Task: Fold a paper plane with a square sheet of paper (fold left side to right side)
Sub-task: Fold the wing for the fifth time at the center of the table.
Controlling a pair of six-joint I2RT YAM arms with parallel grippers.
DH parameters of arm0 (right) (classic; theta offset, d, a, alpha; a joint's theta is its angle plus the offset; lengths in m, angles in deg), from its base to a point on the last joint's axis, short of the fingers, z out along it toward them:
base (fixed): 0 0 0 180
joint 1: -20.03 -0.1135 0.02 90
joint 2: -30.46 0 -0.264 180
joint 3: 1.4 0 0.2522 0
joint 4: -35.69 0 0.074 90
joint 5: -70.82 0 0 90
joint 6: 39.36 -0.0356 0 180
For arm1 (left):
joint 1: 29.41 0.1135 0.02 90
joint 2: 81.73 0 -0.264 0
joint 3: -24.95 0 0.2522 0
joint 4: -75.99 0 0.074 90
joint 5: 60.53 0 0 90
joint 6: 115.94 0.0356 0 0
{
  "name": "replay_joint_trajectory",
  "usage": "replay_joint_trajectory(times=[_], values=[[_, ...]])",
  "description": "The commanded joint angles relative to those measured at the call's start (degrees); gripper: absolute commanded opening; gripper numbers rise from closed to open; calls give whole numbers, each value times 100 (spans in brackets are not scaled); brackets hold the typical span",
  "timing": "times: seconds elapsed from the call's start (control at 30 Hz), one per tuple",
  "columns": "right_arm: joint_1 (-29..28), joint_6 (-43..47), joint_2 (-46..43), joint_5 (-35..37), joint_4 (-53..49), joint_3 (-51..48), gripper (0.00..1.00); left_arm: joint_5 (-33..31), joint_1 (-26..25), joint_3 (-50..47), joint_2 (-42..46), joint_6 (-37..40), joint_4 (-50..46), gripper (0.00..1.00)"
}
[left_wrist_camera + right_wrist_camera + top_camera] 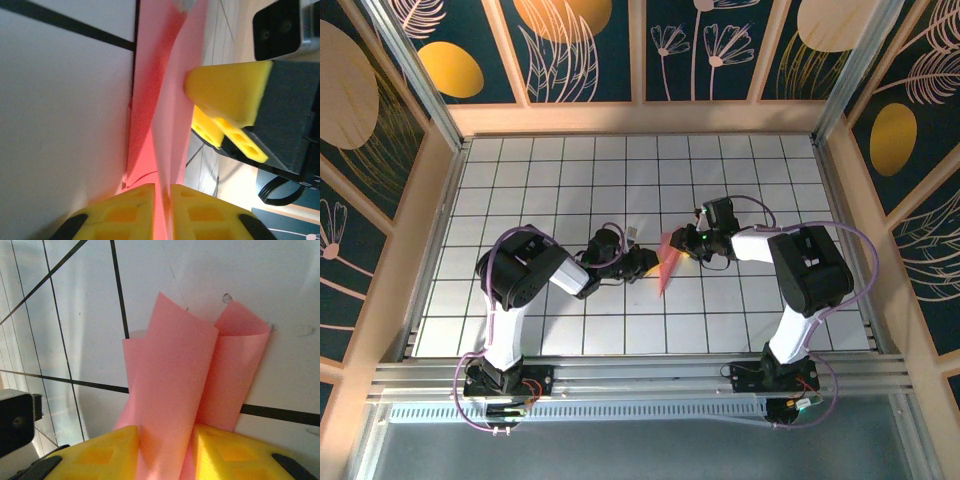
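One square sheet of paper point(175, 380) (salmon-pink, doubled over into loose, curling layers) stands up off the bench point(570, 170) near the middle of its grid, caught between two pincers. Left of the sheet, the left pincer point(161, 212) has its yellow pads drawn in on the paper's edge, and pink fills the narrow slit between them. Right of the sheet, the right pincer point(166, 450) grips it too, its jaws a little way apart around the bulkier folds. In the left wrist view its yellow tip touches the sheet's far face. Two arms reach toward the sheet from the near edge, the left arm point(520, 275) and the right arm point(810, 265), both black and white. Under the sheet the bench is white, ruled by dark lines into square tiles. Beyond it, on three sides of the sheet, stand wooden-framed walls point(580, 50) of dark blue panels with gold discs and pale leaf drawings.
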Motion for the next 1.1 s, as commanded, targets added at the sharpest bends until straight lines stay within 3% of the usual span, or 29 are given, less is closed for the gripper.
replay_joint_trajectory(times=[0.0, 0.33, 0.83, 1.07], values=[[-126, 179, 315, 228, -119, 44, 33, -65, 53, -29, 227, 115, -88, 21], [-127, 196, 281, 245, -139, 40, 32, -269, 96, 308, 250, 379, -914, 34], [-138, 196, 292, 246, -122, 19, 32, -327, 212, 396, 86, 314, -850, 31], [-134, 188, 291, 244, -109, -7, 32, -276, 246, 456, 53, 340, -796, 25]])
